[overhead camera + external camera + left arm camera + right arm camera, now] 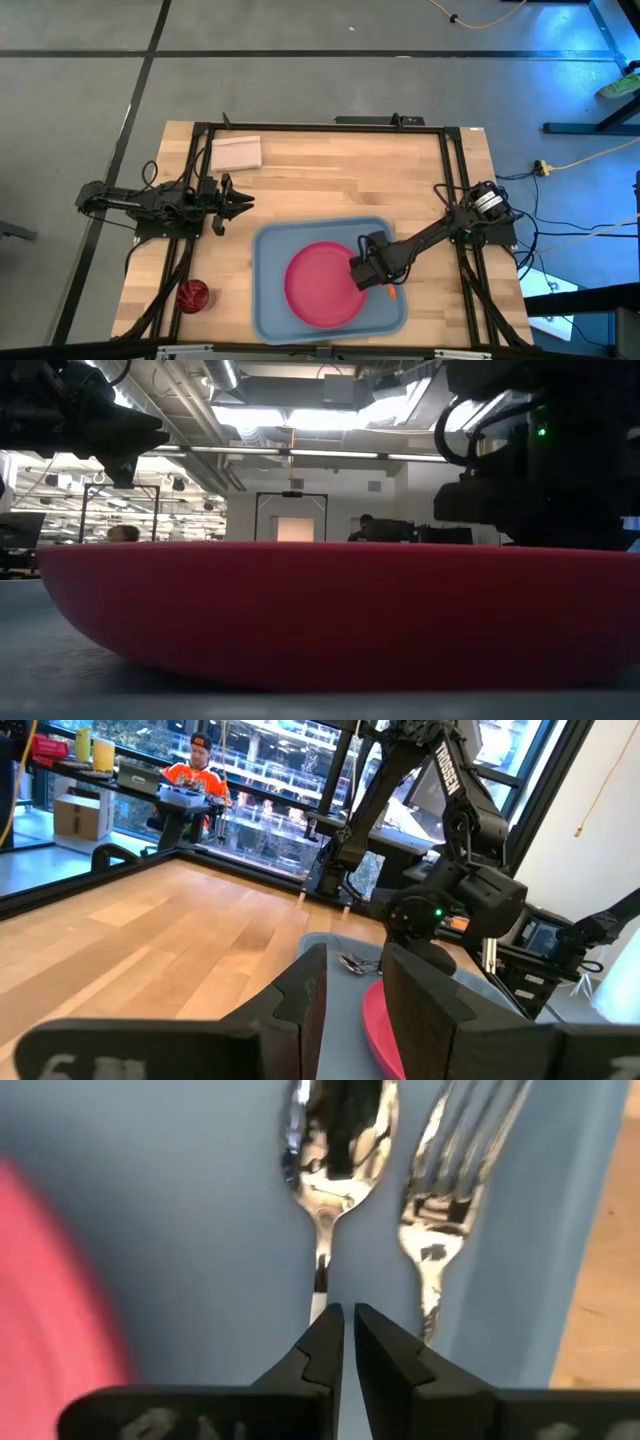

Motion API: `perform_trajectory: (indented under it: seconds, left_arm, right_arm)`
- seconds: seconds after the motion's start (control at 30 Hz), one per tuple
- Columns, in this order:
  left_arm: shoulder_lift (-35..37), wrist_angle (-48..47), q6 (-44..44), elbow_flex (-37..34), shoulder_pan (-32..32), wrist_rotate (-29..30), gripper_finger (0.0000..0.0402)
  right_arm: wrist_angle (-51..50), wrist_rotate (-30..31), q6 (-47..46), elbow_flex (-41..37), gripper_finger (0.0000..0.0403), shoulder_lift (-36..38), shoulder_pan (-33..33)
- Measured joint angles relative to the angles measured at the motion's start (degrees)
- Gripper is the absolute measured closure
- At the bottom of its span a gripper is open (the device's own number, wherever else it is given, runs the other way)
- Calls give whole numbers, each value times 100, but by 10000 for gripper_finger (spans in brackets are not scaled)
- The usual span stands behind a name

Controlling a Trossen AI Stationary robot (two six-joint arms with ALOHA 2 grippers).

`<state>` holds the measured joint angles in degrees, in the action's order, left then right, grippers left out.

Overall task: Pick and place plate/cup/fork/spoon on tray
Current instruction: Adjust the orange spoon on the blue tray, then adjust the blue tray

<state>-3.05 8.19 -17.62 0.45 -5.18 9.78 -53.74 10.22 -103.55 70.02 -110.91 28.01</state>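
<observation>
The light-blue tray [268,300] lies at the table's near middle with the pink-red plate [322,283] flat on it. The spoon [335,1140] and the fork [450,1180] lie side by side on the tray's floor, right of the plate. An orange handle end [391,294] shows past my right gripper. My right gripper [348,1330] is shut, low over the spoon's neck. The dark red cup [193,294] stands on the table left of the tray. My left gripper [240,203] is open and empty, above the table beyond the tray's far left corner. My right gripper's shut fingers come from above, along the spoon. The spoon's neck [321,1270] runs under the tip of one finger [318,1342]. Whether the finger touches it, I cannot tell. The spoon lies flat on the tray.
A tan flat pad [236,152] lies at the table's far left. Black frame rails [452,170] run along the table's sides. People sit in the room beyond the table [195,780]. Bare wood lies between the tray and the far edge.
</observation>
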Motion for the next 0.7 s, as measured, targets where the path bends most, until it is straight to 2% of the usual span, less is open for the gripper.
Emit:
perform_trajectory:
  seconds: [0.4,0.7]
  left_arm:
    - [0,0,1,1,-1,0,308]
    - [1,-2,1,-1,0,0,308]
  right_arm:
    - [-474,0,64,118,368,18,2]
    - [-826,46,20,118,368,302,2]
